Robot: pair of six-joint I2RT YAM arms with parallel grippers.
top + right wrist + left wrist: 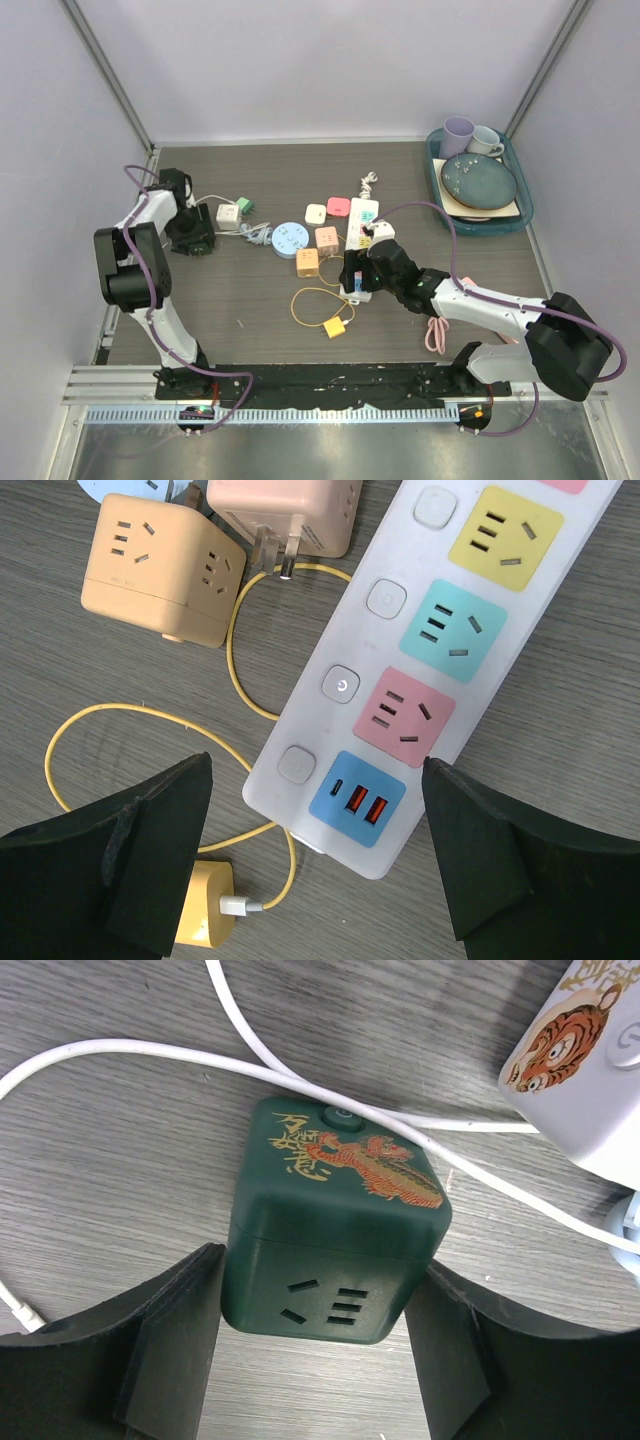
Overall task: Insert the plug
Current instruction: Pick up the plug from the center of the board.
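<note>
Your right tool (315,780) hangs wide open, holding nothing, over the near end of the white power strip (400,640), in the middle of the table. I think your left tool (320,1272) has the job now: to take the green cube (340,1210). Squeeze its two flat sides evenly, so it does not twist or pop out. The fingers (170,1360) stand one on each side of the cube, very close, but I cannot tell if they press it yet. A white cord (150,1052) runs past the far side of the cube, so lift slowly. The tiger cube (580,1050) sits just beyond, so go straight up. The green cube rests flat on the table, between the fingers, close to the left edge, in the far half. I cannot see its pins.
</note>
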